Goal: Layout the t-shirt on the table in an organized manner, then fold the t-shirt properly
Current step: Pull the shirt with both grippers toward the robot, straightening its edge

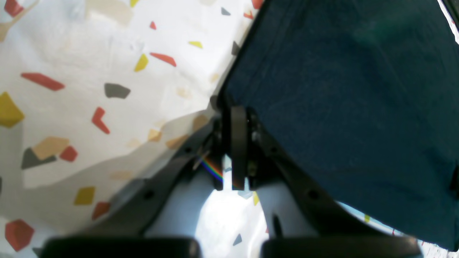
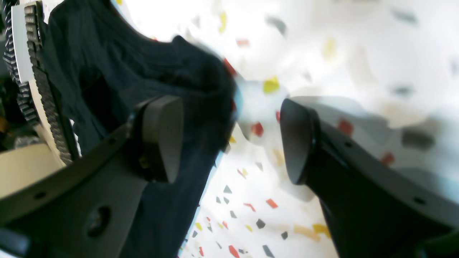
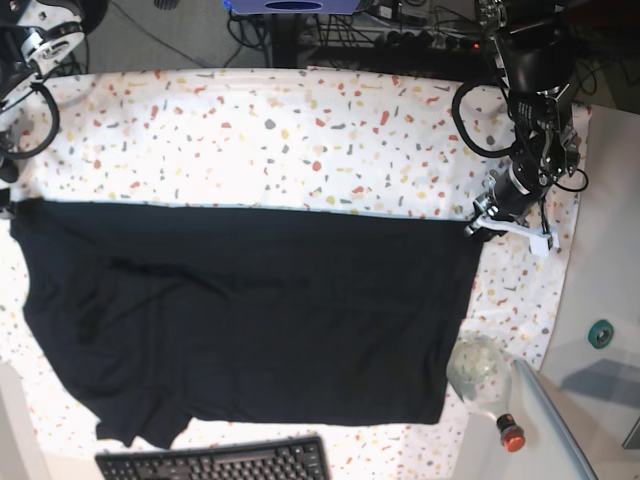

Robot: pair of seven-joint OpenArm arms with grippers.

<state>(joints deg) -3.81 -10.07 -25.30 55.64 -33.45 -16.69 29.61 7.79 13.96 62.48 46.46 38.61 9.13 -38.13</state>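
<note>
The black t-shirt (image 3: 250,310) lies spread flat across the table (image 3: 300,150), its far edge pulled into a straight line. My left gripper (image 1: 235,118) is shut on the t-shirt (image 1: 351,107) at its far right corner, seen in the base view at the left gripper (image 3: 480,224). My right gripper (image 2: 229,139) stands open just above the table (image 2: 358,53). A bunched edge of the t-shirt (image 2: 107,71) lies in the gap near its left finger (image 2: 161,136), while the other finger (image 2: 297,143) is over bare cloth. In the base view both arms show, the right one at the far left.
A black keyboard (image 3: 215,463) lies at the near edge, just below the shirt's hem, and shows again as the keyboard (image 2: 46,93). A clear glass bottle with a red cap (image 3: 480,375) lies at the near right corner. Cables crowd the far edge.
</note>
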